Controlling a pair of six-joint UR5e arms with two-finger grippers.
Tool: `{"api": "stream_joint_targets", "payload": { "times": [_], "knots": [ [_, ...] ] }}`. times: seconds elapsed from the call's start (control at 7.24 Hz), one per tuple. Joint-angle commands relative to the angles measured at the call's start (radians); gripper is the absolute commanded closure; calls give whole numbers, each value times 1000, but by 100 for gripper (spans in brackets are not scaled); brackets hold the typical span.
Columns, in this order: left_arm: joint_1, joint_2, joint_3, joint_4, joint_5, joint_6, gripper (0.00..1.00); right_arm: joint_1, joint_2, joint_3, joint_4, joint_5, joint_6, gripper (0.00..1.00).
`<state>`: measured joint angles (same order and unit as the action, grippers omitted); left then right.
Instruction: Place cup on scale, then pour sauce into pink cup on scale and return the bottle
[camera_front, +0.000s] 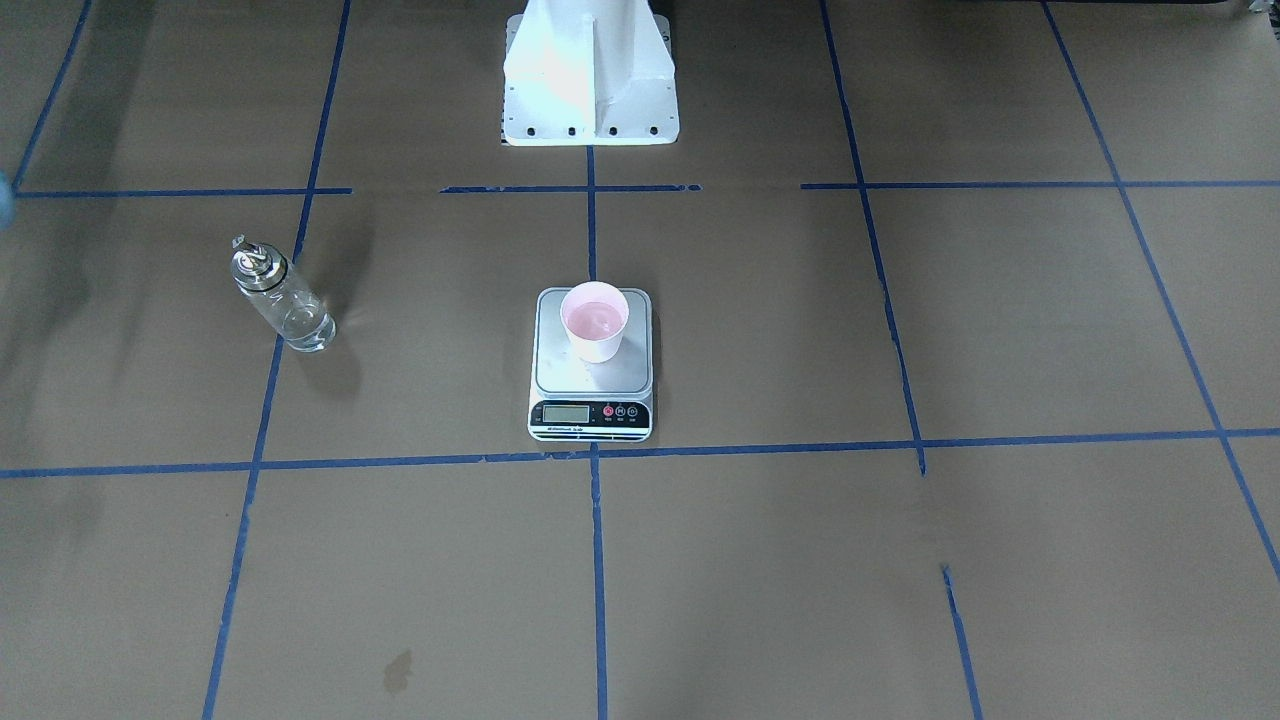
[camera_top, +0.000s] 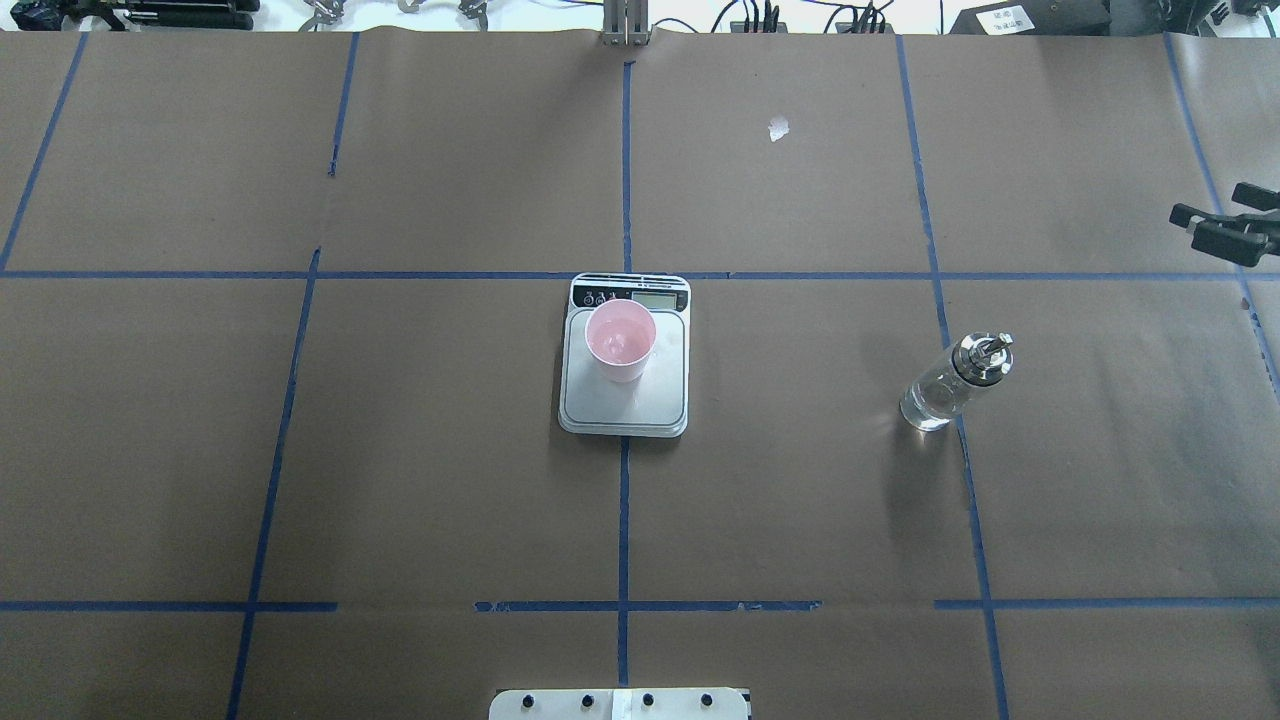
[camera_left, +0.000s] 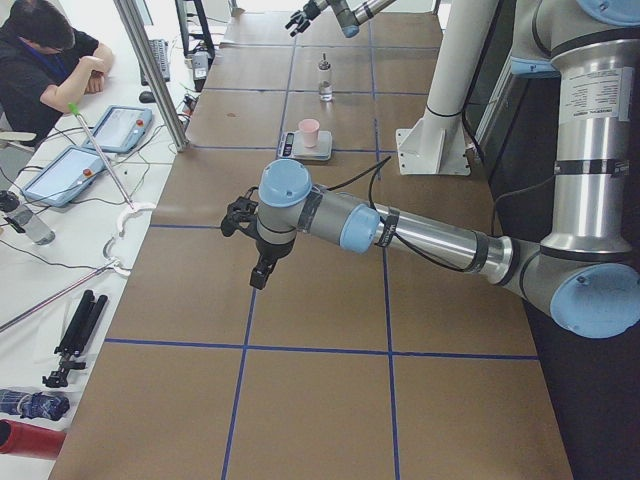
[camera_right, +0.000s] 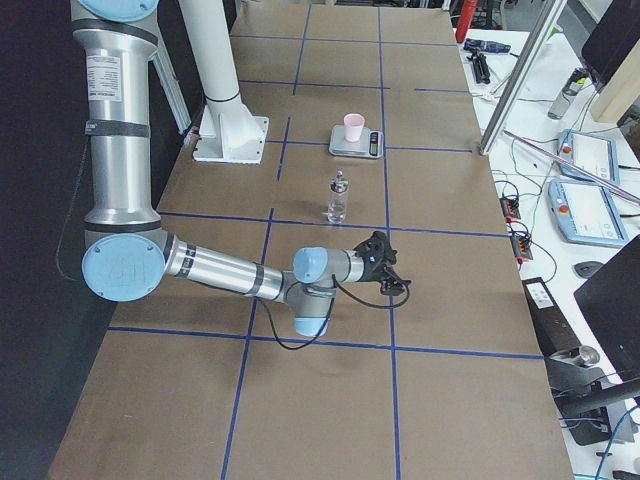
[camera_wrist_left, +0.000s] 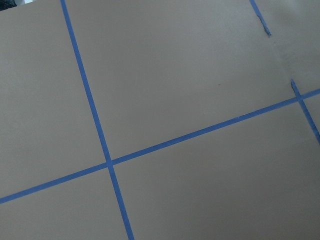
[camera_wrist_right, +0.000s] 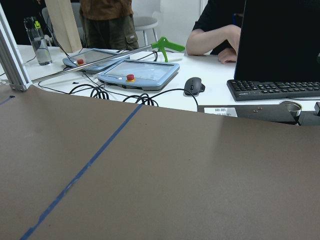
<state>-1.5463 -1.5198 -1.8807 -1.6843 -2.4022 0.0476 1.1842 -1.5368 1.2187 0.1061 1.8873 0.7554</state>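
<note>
Overhead exterior view, contents by size. Table: brown paper, blue tape grid. Left arm: stretched low over its end of the table, well apart from the work; left gripper shows only in the side view, its fingers spread. Right gripper: at the far right edge, fingers spread, holding nothing, clear of the bottle. Scale: centred on the middle tape line, display end away from the robot. Bottle: upright on the robot's right, free-standing, well apart from the scale, likely already set down. Cup: upright on the platform, toward the display end, placed for weighing. Sauce: clear liquid low in the bottle; the cup's inside shows a glint, possibly poured liquid.
</note>
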Motion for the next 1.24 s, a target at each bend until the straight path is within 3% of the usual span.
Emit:
{"api": "stream_joint_targets", "payload": {
  "times": [0.0, 0.14, 0.28, 0.41, 0.69, 0.83, 1.11],
  "knots": [
    [0, 1, 0, 0, 0, 0, 0, 177, 76, 57, -389, 363, -10, 0],
    [0, 3, 0, 0, 0, 1, 0, 251, 113, 99, -595, 518, -17, 0],
    [0, 6, 0, 0, 0, 3, 0, 267, 112, 120, -646, 559, -48, 0],
    [0, 7, 0, -1, 0, 5, 0, 272, 109, 120, -676, 559, -123, 0],
    [0, 10, 0, -2, 0, 6, 0, 307, 119, 127, -860, 543, -378, 0],
    [0, 12, 0, -3, 0, 9, 0, 308, 119, 152, -967, 476, -501, 0],
    [0, 13, 5, -3, 0, 11, 0, 315, 127, 302, -1255, 449, -594, 0]
  ]
}}
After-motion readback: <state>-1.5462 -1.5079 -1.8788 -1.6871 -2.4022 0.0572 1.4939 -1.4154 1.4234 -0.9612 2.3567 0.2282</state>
